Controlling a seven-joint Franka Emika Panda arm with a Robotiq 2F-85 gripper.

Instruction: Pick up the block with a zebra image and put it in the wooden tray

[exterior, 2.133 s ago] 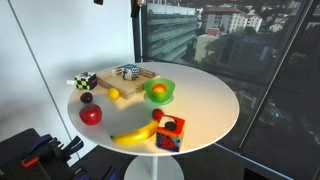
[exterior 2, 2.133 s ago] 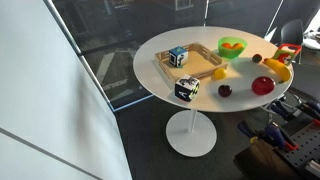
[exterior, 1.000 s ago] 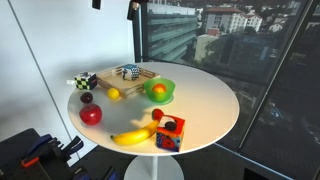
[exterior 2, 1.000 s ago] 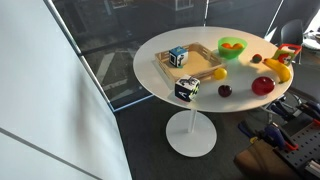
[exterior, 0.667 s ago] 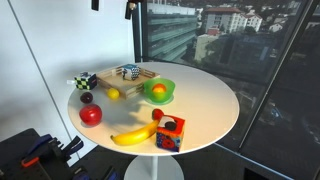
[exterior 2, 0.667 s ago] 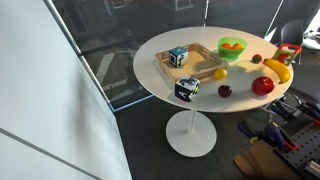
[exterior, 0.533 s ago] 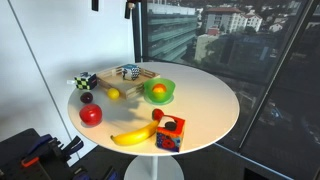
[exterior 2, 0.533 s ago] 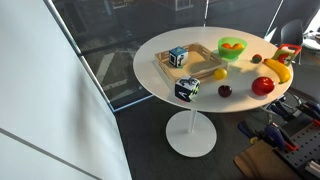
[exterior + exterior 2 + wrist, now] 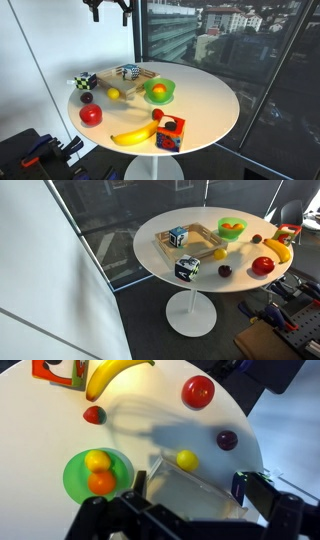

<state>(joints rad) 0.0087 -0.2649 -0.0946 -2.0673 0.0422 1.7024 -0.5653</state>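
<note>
The block with a zebra image [image 9: 82,83] sits on the round white table beside the wooden tray [image 9: 108,83], near the table's edge; it also shows in an exterior view [image 9: 186,269]. In the wrist view only a dark corner of it [image 9: 241,487] shows beside the tray [image 9: 185,488], behind one finger. A black-and-white object with blue patches [image 9: 177,237] lies in the tray [image 9: 203,243]. My gripper [image 9: 108,12] is open and empty, high above the tray; its fingers frame the wrist view [image 9: 185,520].
A green bowl [image 9: 158,92] holding fruit stands beside the tray. A lemon [image 9: 186,460], a plum [image 9: 227,439], a red apple [image 9: 91,114], a banana [image 9: 133,135] and a red and blue cube [image 9: 169,131] lie on the table. Windows stand behind it.
My gripper has come further down into the top of an exterior view. The objects on the table have not moved.
</note>
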